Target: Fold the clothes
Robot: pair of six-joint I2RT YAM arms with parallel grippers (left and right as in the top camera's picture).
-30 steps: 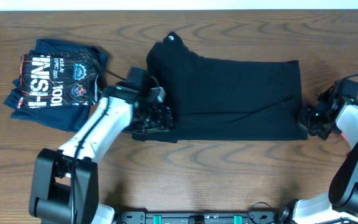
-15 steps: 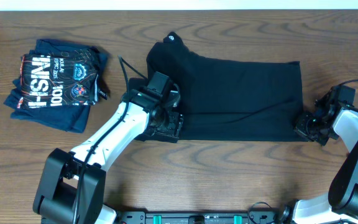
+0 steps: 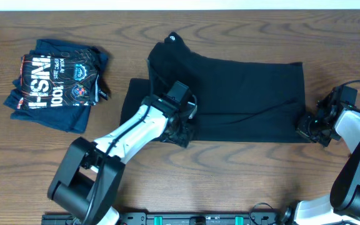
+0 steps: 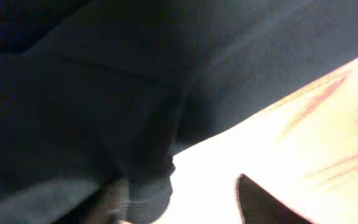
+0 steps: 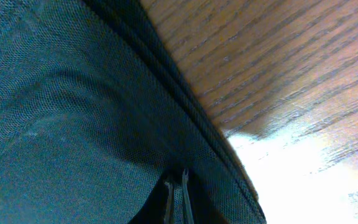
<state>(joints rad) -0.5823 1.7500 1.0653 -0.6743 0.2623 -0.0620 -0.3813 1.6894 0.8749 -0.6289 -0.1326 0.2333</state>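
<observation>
Wood surface point(image 3: 230, 181) | black tee point(image 3: 242, 94) flat, navy shirt point(image 3: 55, 81) folded, L side | R fingers point(image 5: 168, 198) clamped on tee corner | L fingers point(image 4: 263, 204) at tee edge, state unclear

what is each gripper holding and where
Right gripper pinches the black T-shirt at its near right corner. Left gripper is at the shirt's near edge; whether it grips cannot be told.

Shows black T-shirt point(image 3: 242, 94) spread flat on wooden table point(image 3: 230, 175), white logo mark point(image 3: 172, 38) at its upper left. Finds left gripper point(image 3: 183, 132) over its lower edge, right gripper point(image 3: 307, 127) at its lower right corner. Places folded navy printed shirt point(image 3: 55, 84) well apart, far left.
</observation>
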